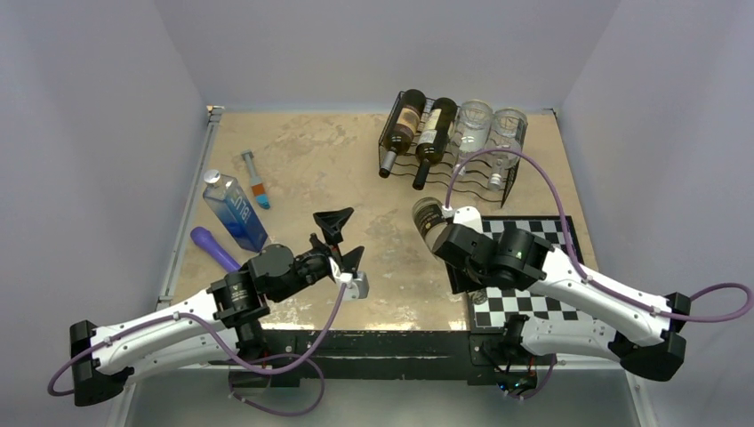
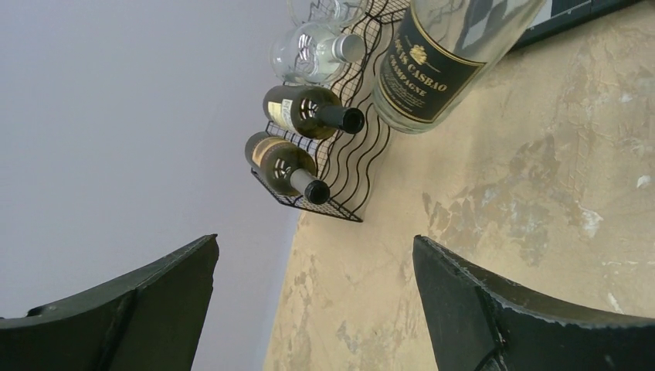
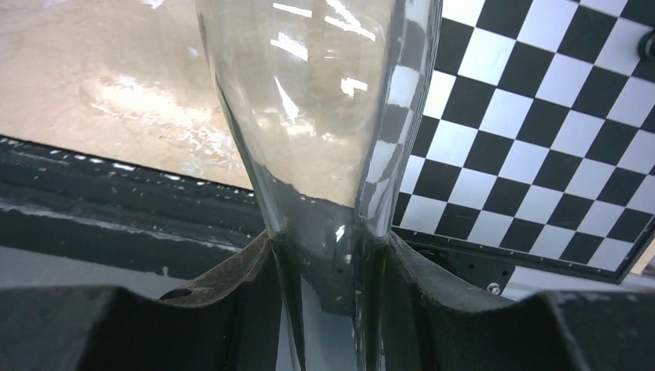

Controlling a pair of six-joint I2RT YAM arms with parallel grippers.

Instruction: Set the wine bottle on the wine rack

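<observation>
Clear glass wine bottle (image 1: 433, 222) clamped by its neck between the jaws of the right gripper (image 1: 458, 240), held off the tan table (image 1: 356, 160) just beside the far-left corner of the chessboard (image 1: 551, 229), base pointing far and left. Black wire wine rack (image 1: 471, 173) just beyond the held bottle's base at the far right, loaded with two dark bottles (image 1: 409, 120) on its left side and two clear bottles (image 1: 476, 124) on its right. Left gripper (image 1: 342, 242) near the table's middle, jaws wide apart and holding nothing, with a blue bottle (image 1: 236, 212) lying further left.
</observation>
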